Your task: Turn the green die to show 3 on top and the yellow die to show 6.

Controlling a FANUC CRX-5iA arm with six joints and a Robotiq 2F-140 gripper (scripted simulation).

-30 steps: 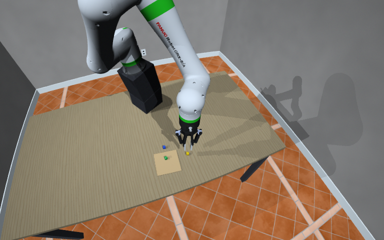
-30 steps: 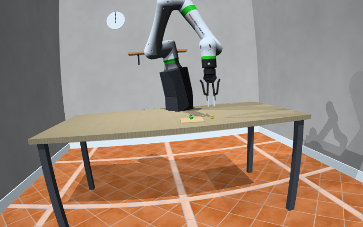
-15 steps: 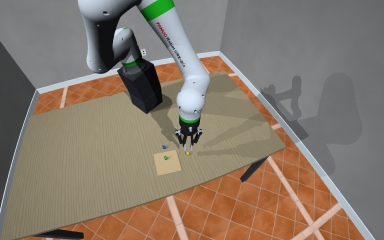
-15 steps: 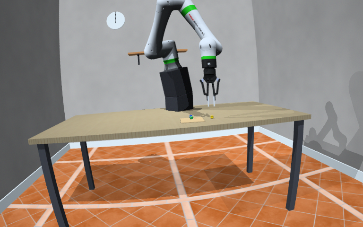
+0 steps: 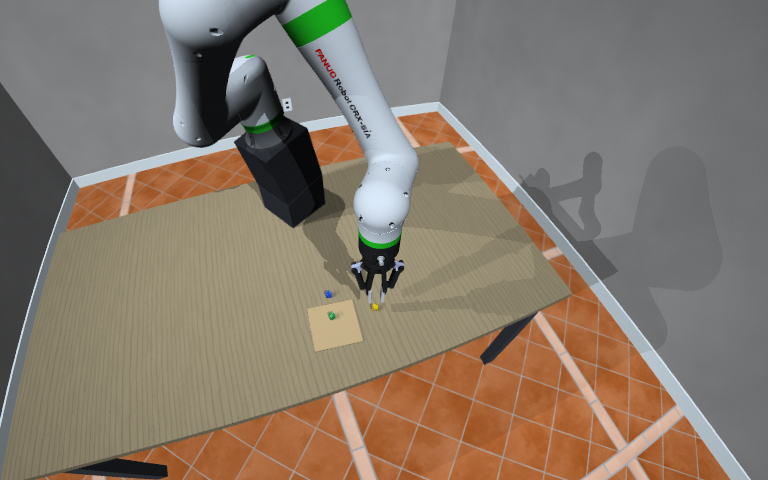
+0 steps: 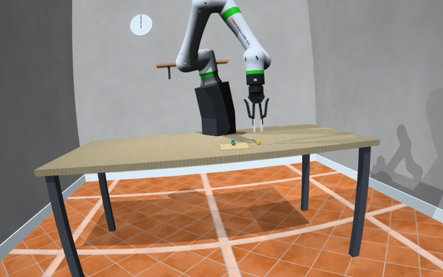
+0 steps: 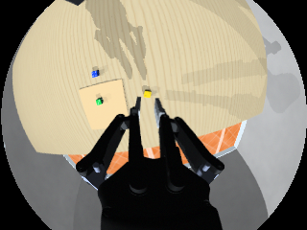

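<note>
Yellow die: my yellow die (image 5: 374,307) (image 6: 258,142) (image 7: 147,94) sits on the table (image 5: 186,316) (image 6: 146,150) (image 7: 201,57), off the mat (image 5: 338,333) (image 6: 235,146) (image 7: 107,112) and near its edge.
Green die: on the mat, towards the side nearest the blue one (image 5: 331,315) (image 6: 233,143) (image 7: 99,102).
Blue die: on the table (image 5: 327,294) (image 6: 232,141) (image 7: 95,73), just beyond the mat; I want it left alone.
Pincer: the gripper (image 5: 376,300) (image 6: 258,130) (image 7: 147,103) points down with a narrow gap between its fingers, partly open and gripping nothing.
Step in hand: I judge this to be the approach to the yellow die, with pickup, turning and placing all to come.
Next move: I would line the fingers up over the yellow die, check that the gap clears its sides, lower straight and squeeze gently.
Exterior view: the fingertips hang above the table, a height the top view makes hard to judge, since there they seem almost at the yellow die.
Top and wrist views: both show blue and green well apart, while the exterior one lines them up so that blue looks stacked on green.
Numbers: I cannot read the pips in any view, so which way either die must turn stays unsettled for me.
</note>
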